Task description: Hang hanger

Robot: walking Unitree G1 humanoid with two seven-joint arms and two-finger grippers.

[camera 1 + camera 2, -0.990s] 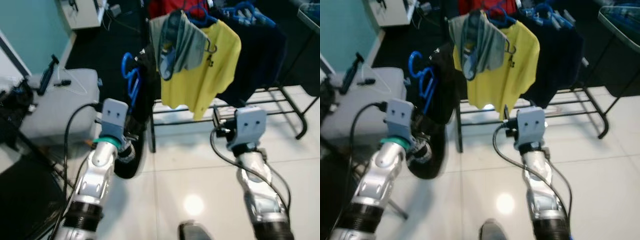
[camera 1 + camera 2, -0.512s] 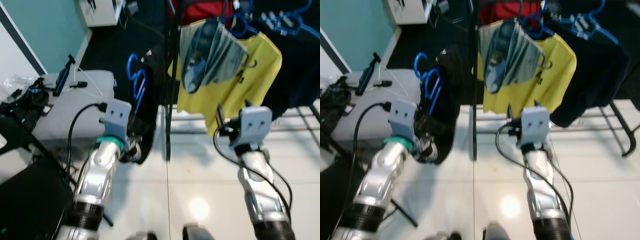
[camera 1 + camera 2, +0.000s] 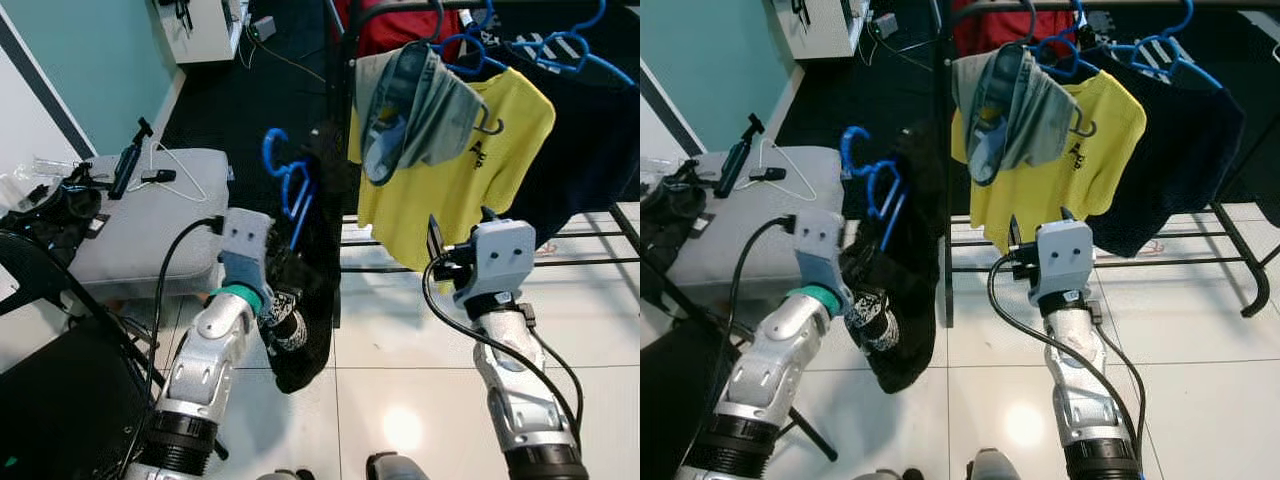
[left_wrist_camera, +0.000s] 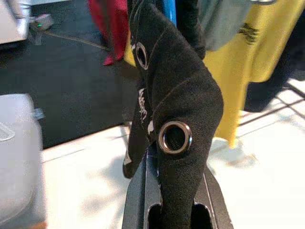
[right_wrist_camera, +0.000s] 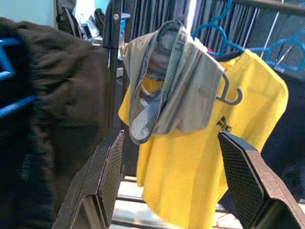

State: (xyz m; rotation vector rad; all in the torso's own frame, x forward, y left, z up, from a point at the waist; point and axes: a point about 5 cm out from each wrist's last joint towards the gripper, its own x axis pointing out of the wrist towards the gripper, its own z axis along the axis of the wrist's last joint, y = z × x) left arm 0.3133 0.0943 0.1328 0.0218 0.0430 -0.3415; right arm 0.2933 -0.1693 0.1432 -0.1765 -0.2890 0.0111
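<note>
Clothes rack (image 3: 943,150) ahead; left pincer (image 4: 174,191) clamps black garment (image 3: 315,290) on blue hanger (image 3: 290,185).

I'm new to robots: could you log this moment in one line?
left gripper: shut on black garment | blue hanger: not yet on rack | right gripper: open

Blue hanger (image 3: 285,180), black garment (image 3: 310,300) with white print and silver eyelets. Yellow shirt (image 3: 470,170), grey garment (image 3: 410,110), red garment (image 3: 395,20), navy garment (image 3: 590,130), teal wall (image 3: 90,60), white floor (image 3: 600,330).
</note>
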